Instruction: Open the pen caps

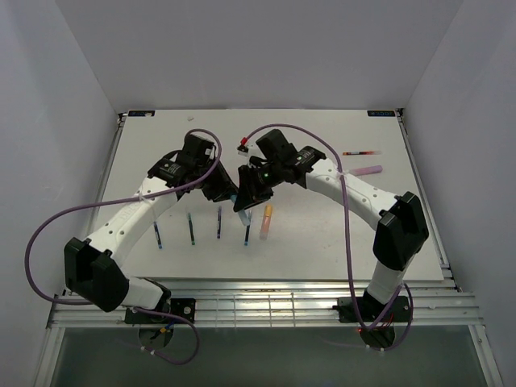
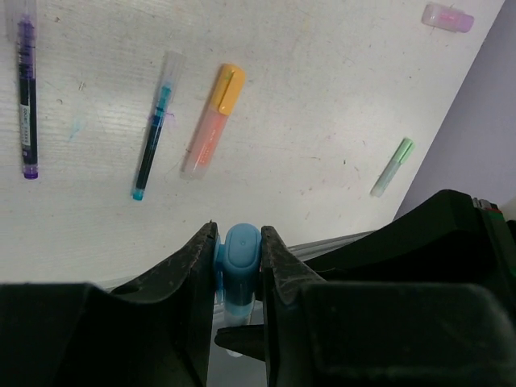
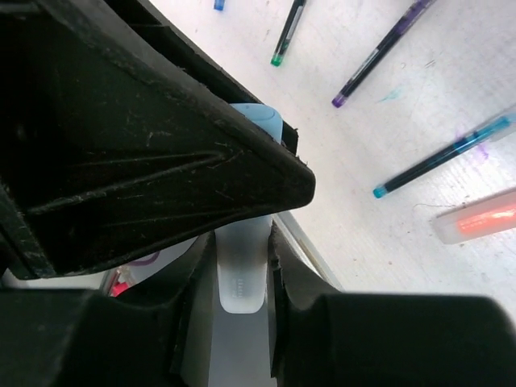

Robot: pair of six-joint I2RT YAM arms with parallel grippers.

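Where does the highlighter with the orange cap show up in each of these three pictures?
Top view: the orange-capped highlighter lies mid-table, just below where the two arms meet.
Left wrist view: upper middle, cap end towards the top.
Right wrist view: at the right edge, only part of its barrel in the picture.
Shared landmark: the teal pen lying right beside it.

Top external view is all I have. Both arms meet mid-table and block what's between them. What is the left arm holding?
Observer: The left wrist view shows the left fingers clamped on a highlighter's blue cap.
Operator: And the right arm?
Observer: In its wrist view, the right fingers grip the pale barrel that runs in line with that cap, lifted off the table.
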